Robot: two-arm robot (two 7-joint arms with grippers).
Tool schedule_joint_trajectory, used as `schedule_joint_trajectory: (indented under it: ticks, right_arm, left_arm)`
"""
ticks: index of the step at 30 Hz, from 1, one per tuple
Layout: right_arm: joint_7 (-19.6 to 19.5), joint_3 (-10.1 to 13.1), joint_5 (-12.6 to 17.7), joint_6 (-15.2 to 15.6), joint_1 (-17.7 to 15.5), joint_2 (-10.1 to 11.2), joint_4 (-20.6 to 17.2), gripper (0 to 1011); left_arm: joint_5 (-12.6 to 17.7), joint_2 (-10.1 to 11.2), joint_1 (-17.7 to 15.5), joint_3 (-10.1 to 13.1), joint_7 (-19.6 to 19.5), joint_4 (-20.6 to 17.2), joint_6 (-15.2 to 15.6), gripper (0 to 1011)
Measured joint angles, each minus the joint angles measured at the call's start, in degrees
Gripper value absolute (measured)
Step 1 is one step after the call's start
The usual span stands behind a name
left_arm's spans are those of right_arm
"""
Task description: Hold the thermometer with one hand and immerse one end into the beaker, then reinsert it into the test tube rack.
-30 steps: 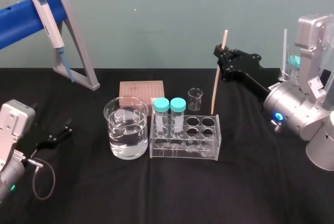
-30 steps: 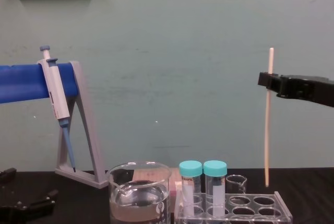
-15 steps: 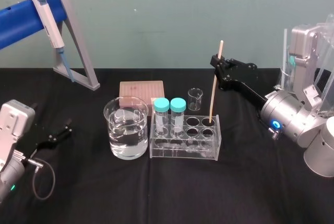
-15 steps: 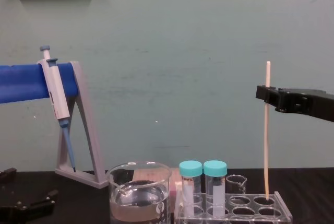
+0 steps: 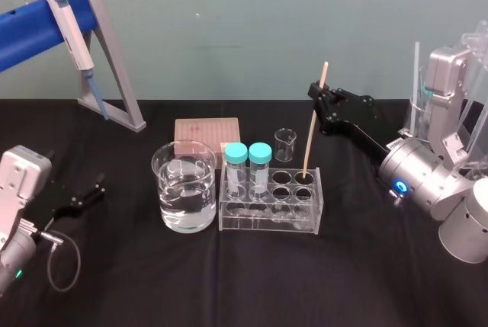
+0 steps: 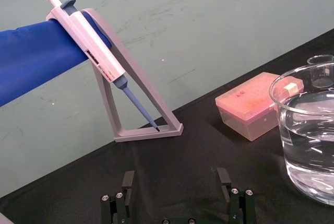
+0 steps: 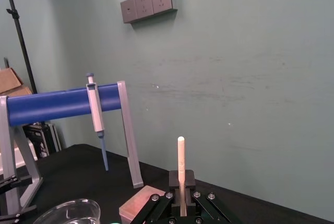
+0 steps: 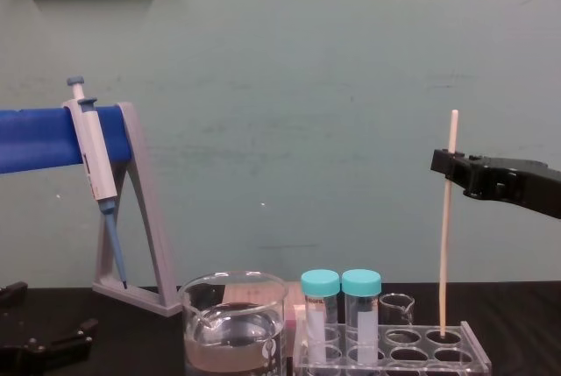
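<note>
Lowered since half a second ago, the thermometer [image 5: 311, 140] now reaches deeper into a rack [image 5: 271, 216] hole.
Right gripper [image 5: 320, 102] jaws pinch it near its top. A short stub rises above them, and its tip below is hard to make out behind clear plastic. The beaker [image 5: 184, 190] stands well left of them. The left gripper [image 6: 176, 178] rests far off, jaws spread.

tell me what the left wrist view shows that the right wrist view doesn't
Left wrist view: the water inside the beaker. Right wrist view: the right gripper shut on the upright thermometer, with wall sockets high on the wall. Both: the open left gripper, the pipette hanging on its stand, the pink box and the beaker's rim.
</note>
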Motion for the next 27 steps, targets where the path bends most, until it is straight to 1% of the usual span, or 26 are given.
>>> schedule_joint_trajectory:
  ticks: [17, 27]
  right_arm:
    - [0.31, -0.54, -1.06, 0.02, -0.06, -0.76, 2.55, 55]
    - [0.44, -0.55, -2.04, -1.3, -0.2, -1.34, 4.98, 55]
  left_arm:
    - [0.0, 0.0, 0.0, 0.0, 0.0, 0.0, 0.0, 1004]
    - [0.0, 0.0, 0.0, 0.0, 0.0, 0.0, 0.0, 1004]
